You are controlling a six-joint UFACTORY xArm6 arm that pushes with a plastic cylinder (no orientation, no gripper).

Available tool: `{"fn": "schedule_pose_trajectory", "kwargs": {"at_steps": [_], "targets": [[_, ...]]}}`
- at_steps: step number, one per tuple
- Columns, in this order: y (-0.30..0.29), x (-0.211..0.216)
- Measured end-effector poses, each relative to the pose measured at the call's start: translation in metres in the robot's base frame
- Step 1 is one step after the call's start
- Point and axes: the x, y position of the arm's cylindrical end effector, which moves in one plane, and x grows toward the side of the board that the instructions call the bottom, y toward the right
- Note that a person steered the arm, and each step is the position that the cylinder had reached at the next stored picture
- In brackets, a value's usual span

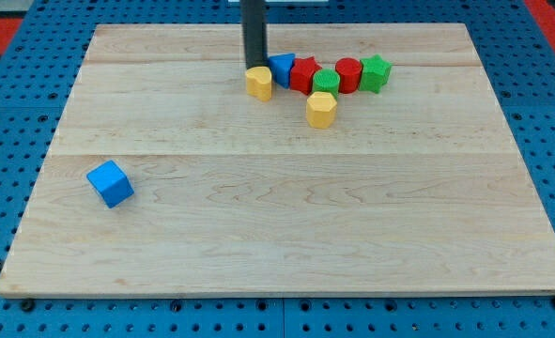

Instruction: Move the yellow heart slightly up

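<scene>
Rod tip [255, 67], no gripper fitted or visible, touching top edge of yellow heart [258, 83] on desk [286, 225], blue block [282, 68] just right.

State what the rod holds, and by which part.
Nothing is held. My tip stands just above the yellow heart, apparently touching its top edge.

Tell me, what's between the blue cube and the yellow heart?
Nothing. In the camera view, only bare wooden board lies between the blue cube and the yellow heart. My tip sits just above the heart.
</scene>
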Motion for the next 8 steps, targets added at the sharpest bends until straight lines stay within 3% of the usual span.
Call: {"fn": "schedule_pose_trajectory", "kwargs": {"at_steps": [2, 3, 4, 5, 6, 8], "targets": [[-0.043, 0.002], [-0.096, 0.03], [-0.102, 0.073], [-0.069, 0.104], [-0.033, 0.1], [-0.024, 0.066]]}}
